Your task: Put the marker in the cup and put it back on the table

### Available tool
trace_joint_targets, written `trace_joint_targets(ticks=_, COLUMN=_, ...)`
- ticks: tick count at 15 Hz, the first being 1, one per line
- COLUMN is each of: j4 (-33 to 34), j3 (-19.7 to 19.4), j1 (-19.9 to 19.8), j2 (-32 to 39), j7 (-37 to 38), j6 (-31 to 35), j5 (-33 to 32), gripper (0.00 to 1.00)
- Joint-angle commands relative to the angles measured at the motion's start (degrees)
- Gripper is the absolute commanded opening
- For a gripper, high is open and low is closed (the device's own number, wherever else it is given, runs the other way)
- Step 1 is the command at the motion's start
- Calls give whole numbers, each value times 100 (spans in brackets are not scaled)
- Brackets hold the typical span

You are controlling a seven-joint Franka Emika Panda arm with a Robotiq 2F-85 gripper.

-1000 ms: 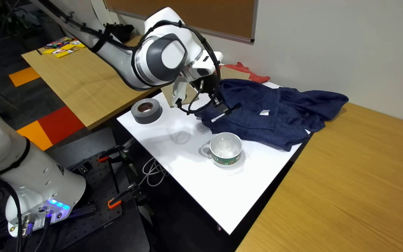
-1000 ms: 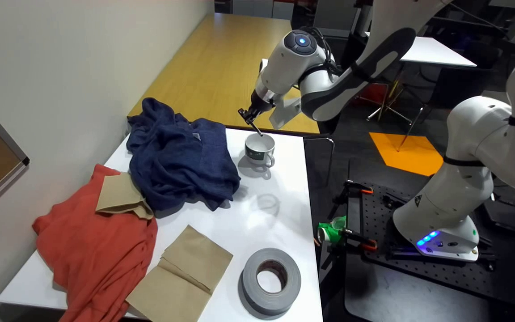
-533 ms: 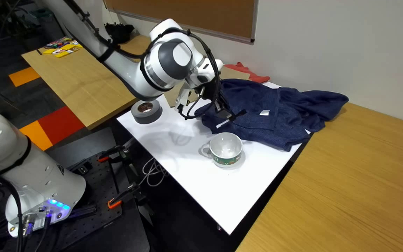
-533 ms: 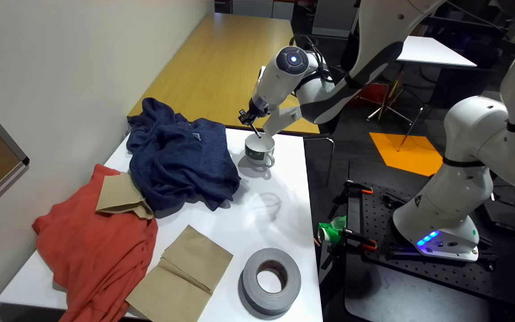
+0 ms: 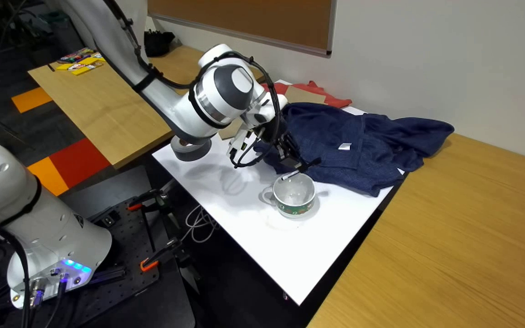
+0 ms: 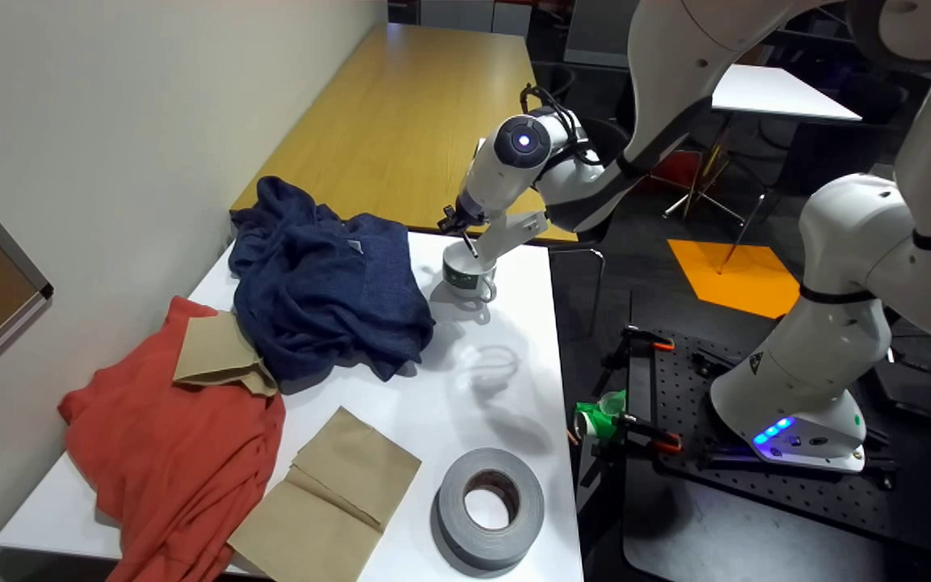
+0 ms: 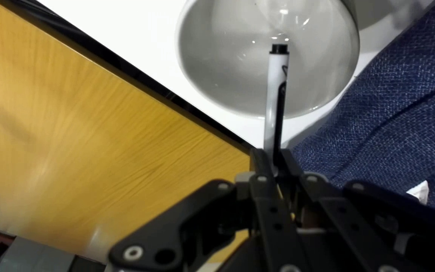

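Cup (image 5: pixel 295 208): stands upright on the table (image 5: pixel 299 255), mouth up. Both exterior views show its handle (image 5: pixel 264 196) and patterned green band; the wrist view looks into its glossy bowl, part of the rim cut off at the top.
Navy cloth (image 5: pixel 367 146): just beside the cup, in every view.
Wooden tabletop (image 7: pixel 70 143): past a dark strip at the table's edge, on the side of the cup away from the tape roll (image 6: pixel 491 548).
Tape roll: well apart from the cup; whole in an exterior view, partly covered by the arm (image 5: pixel 219 98) where that crosses in front.
Red cloth (image 6: pixel 183 436): beyond the navy cloth from the cup, with a folded brown paper (image 6: pixel 223 352) on it.
Yellow packets (image 5: pixel 84 68): well apart from the cup, past the tape roll; in an exterior view alone.
Marker (image 7: pixel 272 102): only the wrist view makes out the black end and dark printing on its white barrel. It juts, tilted, from between the fingers (image 7: pixel 259 166) of the gripper (image 7: pixel 273 158), free end over the cup's mouth; whether that end is below the rim, I cannot tell.
Gripper: grasping the marker, a finger pressed to either side, near the cup's rim.
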Motion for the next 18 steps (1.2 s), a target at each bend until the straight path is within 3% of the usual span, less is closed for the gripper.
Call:
trace_joint_targets(ticks=1, j4=159, j3=-312, j1=269, j2=291, j7=666, j6=81, j5=-329, gripper=3)
trace_joint_targets(ticks=8, j4=337, j3=-811, j1=746, j2=626, j7=1911, j6=105, j5=-1141, gripper=3)
trace_joint_targets(ticks=11, j4=353, j3=-851, j1=824, j2=698, j7=2200, j6=84, j5=-1373, gripper=6)
trace_joint_targets(ticks=12, j4=335, j3=-829, j1=816, j2=697, j7=2208, j6=103, j5=-1426, gripper=36)
trace_joint_targets(ticks=13, j4=322, j3=-819, j1=821, j2=693, j7=2224, j6=86, j5=-1464, gripper=37)
trace_joint_targets(ticks=18, j4=223, j3=-824, j1=820, j2=557, j7=2111, j6=114, j5=-1499, gripper=75)
